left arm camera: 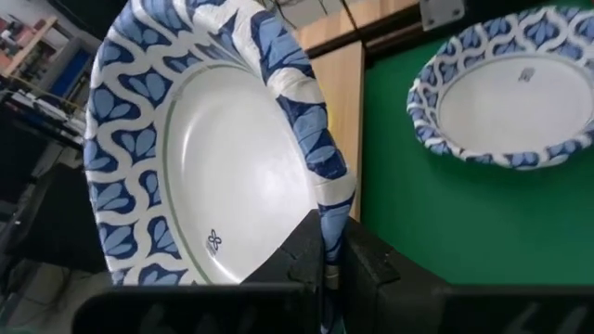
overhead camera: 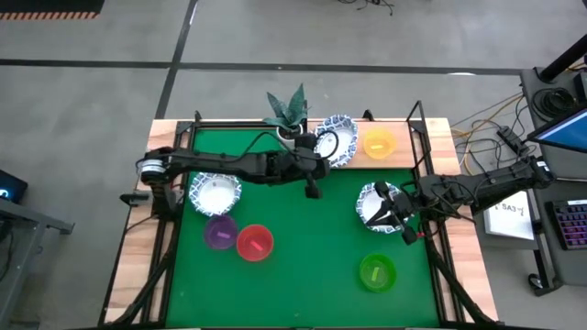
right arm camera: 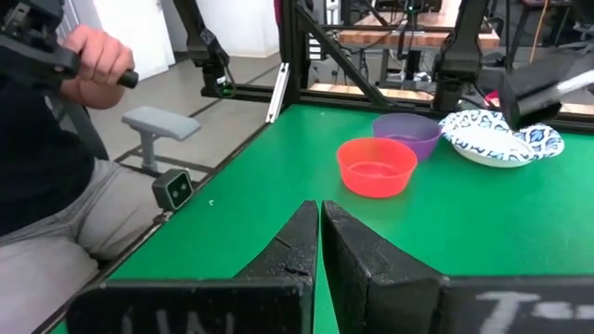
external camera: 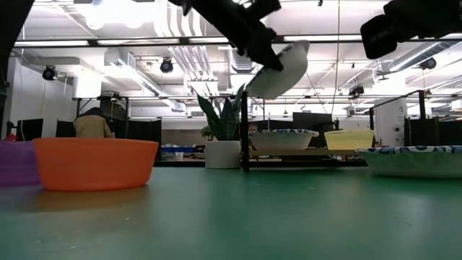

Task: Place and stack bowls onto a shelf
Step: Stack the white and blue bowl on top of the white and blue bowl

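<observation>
Over the wooden shelf, left claw clamped on a patterned bowl's rim, bowl tilted steeply, seemingly near edge-on; right claw closed, empty.

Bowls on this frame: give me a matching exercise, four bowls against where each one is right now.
Things:
1. yellow bowl
2. green bowl
3. red bowl
4. blue-rimmed bowl in the left gripper

Places:
A. touching the purple bowl
B. lifted off the mat, tilted
C. alone at the mat's front right
D. on the wooden shelf at the back

Pairs: 1-D, 2-C, 3-A, 4-B
</observation>
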Robot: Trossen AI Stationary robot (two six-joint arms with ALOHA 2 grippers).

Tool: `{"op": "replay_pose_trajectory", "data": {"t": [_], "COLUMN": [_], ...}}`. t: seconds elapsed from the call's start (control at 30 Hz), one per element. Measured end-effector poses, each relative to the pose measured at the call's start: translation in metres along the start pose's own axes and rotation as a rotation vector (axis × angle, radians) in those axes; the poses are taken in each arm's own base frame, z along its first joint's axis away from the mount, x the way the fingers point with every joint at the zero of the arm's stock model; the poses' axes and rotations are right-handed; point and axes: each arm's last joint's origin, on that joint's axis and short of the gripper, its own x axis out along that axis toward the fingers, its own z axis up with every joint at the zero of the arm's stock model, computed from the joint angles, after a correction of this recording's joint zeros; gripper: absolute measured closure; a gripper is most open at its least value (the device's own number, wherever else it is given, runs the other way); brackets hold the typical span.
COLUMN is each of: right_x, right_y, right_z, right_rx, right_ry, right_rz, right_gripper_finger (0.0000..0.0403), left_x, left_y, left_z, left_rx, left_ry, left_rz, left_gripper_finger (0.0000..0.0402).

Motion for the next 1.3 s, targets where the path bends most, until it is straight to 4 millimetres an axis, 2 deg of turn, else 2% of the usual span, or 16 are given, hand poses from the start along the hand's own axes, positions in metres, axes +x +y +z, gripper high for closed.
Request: {"op": "replay_pose_trajectory", "data": {"t": [0.27,0.53,1.13,1.3], "right_x": [0.000,0.000,0.000,0.000], "right_y": [0.000,0.000,0.000,0.000], "right_z": [0.000,0.000,0.000,0.000], "right_rx": [0.002,0.008,0.011,0.011], "right_ry": [0.002,0.001,0.001,0.001], "right_rz": [0.000,0.000,0.000,0.000], "right_gripper_finger": [0.0394,0.0394,0.0394,0.0394], "left_x": [0.017,0.030,0.038,0.041], "left_y": [-0.004,0.000,0.019,0.021], "left_z": [-0.009,-0.019,-0.025,-0.027], "left_rx": [0.004,-0.002,-0.045,-0.052], "left_ry": [0.030,0.063,0.048,0.055], "left_rz": [0.002,0.019,0.069,0.071], "left_gripper_finger": [0.0401,0.0401,0.0401,0.0375]}}
